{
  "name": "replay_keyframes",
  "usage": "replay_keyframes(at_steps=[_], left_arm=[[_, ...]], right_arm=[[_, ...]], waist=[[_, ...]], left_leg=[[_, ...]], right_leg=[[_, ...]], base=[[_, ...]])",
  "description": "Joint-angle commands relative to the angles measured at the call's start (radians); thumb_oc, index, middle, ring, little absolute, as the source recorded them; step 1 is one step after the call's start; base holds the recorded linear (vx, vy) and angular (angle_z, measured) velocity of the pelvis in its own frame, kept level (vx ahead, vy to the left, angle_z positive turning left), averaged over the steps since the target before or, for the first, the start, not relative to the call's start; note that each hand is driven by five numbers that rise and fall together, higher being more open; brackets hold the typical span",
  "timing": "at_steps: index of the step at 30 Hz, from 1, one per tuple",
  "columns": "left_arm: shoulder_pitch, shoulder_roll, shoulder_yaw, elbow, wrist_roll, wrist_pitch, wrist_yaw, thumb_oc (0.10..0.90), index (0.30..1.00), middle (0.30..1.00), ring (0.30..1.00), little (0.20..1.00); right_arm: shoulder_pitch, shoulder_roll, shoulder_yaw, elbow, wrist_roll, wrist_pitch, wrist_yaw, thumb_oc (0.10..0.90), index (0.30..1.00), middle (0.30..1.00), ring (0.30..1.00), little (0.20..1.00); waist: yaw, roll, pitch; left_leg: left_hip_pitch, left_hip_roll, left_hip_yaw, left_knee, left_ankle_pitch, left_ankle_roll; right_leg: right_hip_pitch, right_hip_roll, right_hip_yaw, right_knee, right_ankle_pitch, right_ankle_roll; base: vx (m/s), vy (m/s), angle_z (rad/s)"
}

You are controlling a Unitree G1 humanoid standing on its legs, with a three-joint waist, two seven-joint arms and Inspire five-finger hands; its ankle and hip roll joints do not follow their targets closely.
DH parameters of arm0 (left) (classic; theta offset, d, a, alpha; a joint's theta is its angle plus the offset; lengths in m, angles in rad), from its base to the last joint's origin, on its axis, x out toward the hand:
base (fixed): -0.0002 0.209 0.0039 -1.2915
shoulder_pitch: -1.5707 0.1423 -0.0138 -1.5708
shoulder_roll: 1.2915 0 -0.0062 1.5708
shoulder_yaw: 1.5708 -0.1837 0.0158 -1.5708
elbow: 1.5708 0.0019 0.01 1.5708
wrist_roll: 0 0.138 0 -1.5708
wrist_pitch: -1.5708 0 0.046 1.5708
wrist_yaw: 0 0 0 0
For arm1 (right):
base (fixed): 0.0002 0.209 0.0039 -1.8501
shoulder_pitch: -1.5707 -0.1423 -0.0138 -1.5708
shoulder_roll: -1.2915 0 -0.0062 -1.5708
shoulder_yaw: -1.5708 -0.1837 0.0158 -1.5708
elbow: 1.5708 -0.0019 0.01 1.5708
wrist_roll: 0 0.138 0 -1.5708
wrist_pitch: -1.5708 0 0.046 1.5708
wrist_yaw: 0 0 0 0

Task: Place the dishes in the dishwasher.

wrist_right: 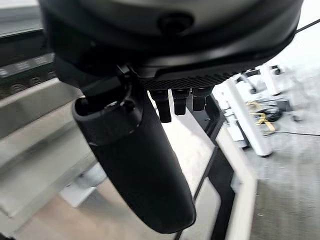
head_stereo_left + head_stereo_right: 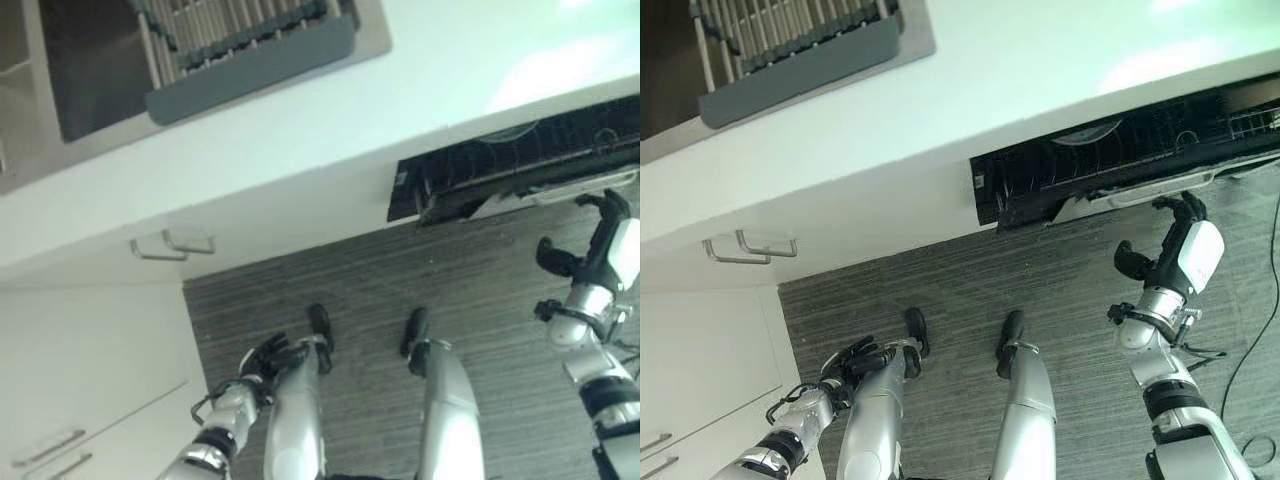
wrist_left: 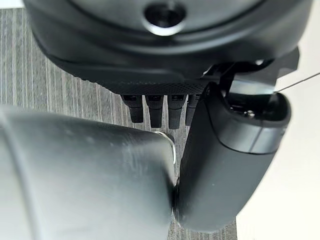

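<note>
At the far left, white cabinet doors (image 2: pixel 90 400) carry metal bar handles (image 2: pixel 172 246). Above them runs a white countertop (image 2: pixel 330 110) with a steel sink (image 2: pixel 90 80) set into it. A grey dish rack (image 2: pixel 245 45) sits in the sink; whether it contains dishes cannot be determined.

The left hand (image 2: pixel 268 356) hangs low over the grey plank floor (image 2: pixel 350 290), beside the cabinet. Its fingers (image 3: pixel 150 107) extend straight and relaxed in the left wrist view, with the thumb alongside, and it holds nothing.

To the right, under the countertop edge, the dishwasher (image 2: pixel 1110 165) stands open. Its dark wire rack (image 2: pixel 1160 140) is pulled forward, and a pale round dish (image 2: pixel 1090 132) shows inside the rack.

The right hand (image 2: pixel 1185 245) is raised just in front of the dishwasher's lower edge. Its fingers (image 1: pixel 172 102) point straight out in the right wrist view, loosely extended, with the thumb apart from them. It grips nothing.
</note>
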Motion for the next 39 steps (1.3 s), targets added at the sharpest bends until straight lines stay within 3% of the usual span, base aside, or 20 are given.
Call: replay_keyframes(at_steps=[1,10,15,19,25,30,35,36,38,39], left_arm=[[0.192,0.037,-0.087,0.062,0.097,0.07,0.014,0.8,0.9,0.9,0.9,0.9],[0.21,0.047,-0.086,0.055,0.122,0.065,-0.013,0.8,0.9,0.9,0.9,0.9],[0.222,0.048,-0.081,0.054,0.123,0.056,-0.025,0.8,0.9,0.9,0.9,0.9],[0.226,0.04,-0.07,0.056,0.115,0.052,-0.019,0.8,0.9,0.9,0.9,0.9],[0.229,0.014,-0.026,0.101,0.116,0.033,0.011,0.8,0.9,0.9,0.9,0.9],[0.225,-0.016,0.045,0.12,0.043,0.064,0.028,0.8,0.9,0.9,0.9,0.9],[0.244,-0.033,0.084,0.119,-0.027,0.101,0.018,0.8,0.9,0.9,0.9,0.9],[0.245,-0.038,0.097,0.117,-0.054,0.084,0.006,0.8,0.9,0.9,0.9,0.9],[0.256,-0.045,0.115,0.091,-0.082,-0.025,0.058,0.8,0.9,0.9,0.9,0.9],[0.26,-0.042,0.119,0.079,-0.1,-0.04,0.074,0.8,0.9,0.9,0.9,0.9]], right_arm=[[-0.211,-0.123,0.015,-0.173,-0.06,-0.173,-0.047,0.8,0.9,0.9,0.9,0.9],[-0.48,-0.148,0.1,-0.157,-0.01,-0.089,0.013,0.8,0.9,0.9,0.9,0.9],[-0.518,-0.131,0.113,-0.135,0.0,-0.065,0.036,0.8,0.9,0.9,0.9,0.9],[-0.457,-0.093,0.094,-0.133,0.022,-0.049,0.069,0.8,0.9,0.9,0.9,0.9],[-0.186,0.038,0.075,-0.142,-0.012,-0.066,0.193,0.8,0.9,0.9,0.9,0.9],[0.16,0.2,0.066,-0.099,0.017,-0.102,0.246,0.8,0.9,0.9,0.9,0.9],[0.35,0.271,0.041,-0.019,0.055,-0.116,0.258,0.8,0.9,0.9,0.9,0.9],[0.374,0.281,0.036,-0.009,0.057,-0.119,0.249,0.8,0.9,0.9,0.9,0.9],[0.413,0.297,0.026,0.004,0.08,-0.115,0.232,0.8,0.9,0.9,0.9,0.9],[0.424,0.308,0.026,0.013,0.086,-0.114,0.226,0.8,0.9,0.9,0.9,0.9]], waist=[[0.05,0.006,-0.017],[0.128,0.024,-0.017],[0.15,0.027,-0.017],[0.148,0.02,-0.017],[0.099,-0.004,-0.017],[0.026,-0.048,-0.019],[-0.028,-0.057,-0.1],[-0.038,-0.046,-0.114],[-0.055,-0.044,-0.134],[-0.06,-0.043,-0.142]], left_leg=[[0.097,-0.098,0.033,-0.168,0.002,0.068],[0.09,-0.127,-0.004,-0.177,0.02,0.07],[0.085,-0.134,-0.015,-0.178,0.024,0.072],[0.098,-0.13,-0.014,-0.191,0.027,0.073],[0.189,-0.105,0.001,-0.193,0.0,0.069],[0.358,-0.095,0.007,-0.193,-0.048,0.055],[0.428,-0.081,0.016,-0.193,-0.075,0.033],[0.428,-0.066,0.023,-0.193,-0.062,0.036],[0.454,-0.059,0.029,-0.193,-0.074,0.03],[0.459,-0.058,0.032,-0.193,-0.075,0.027]], right_leg=[[0.01,0.039,-0.041,0.242,-0.222,0.009],[0.044,0.031,-0.083,0.251,-0.252,-0.012],[0.059,0.028,-0.098,0.248,-0.257,-0.015],[0.078,0.032,-0.101,0.236,-0.253,-0.01],[0.176,0.049,-0.083,0.167,-0.239,0.014],[0.386,0.053,-0.071,0.011,-0.187,0.051],[0.514,0.079,-0.067,-0.135,-0.16,0.057],[0.527,0.096,-0.081,-0.171,-0.131,0.047],[0.567,0.107,-0.079,-0.215,-0.124,0.051],[0.577,0.11,-0.077,-0.229,-0.12,0.054]], base=[[0.03,0.03,0.12],[0.03,0.03,0.13],[0.0,0.011,0.1],[-0.02,0.004,0.05],[-0.05,0.021,0.06],[0.02,0.006,0.01],[0.05,0.002,0.0],[-0.06,0.032,-0.11],[-0.02,0.043,-0.12],[0.0,0.049,-0.14]])
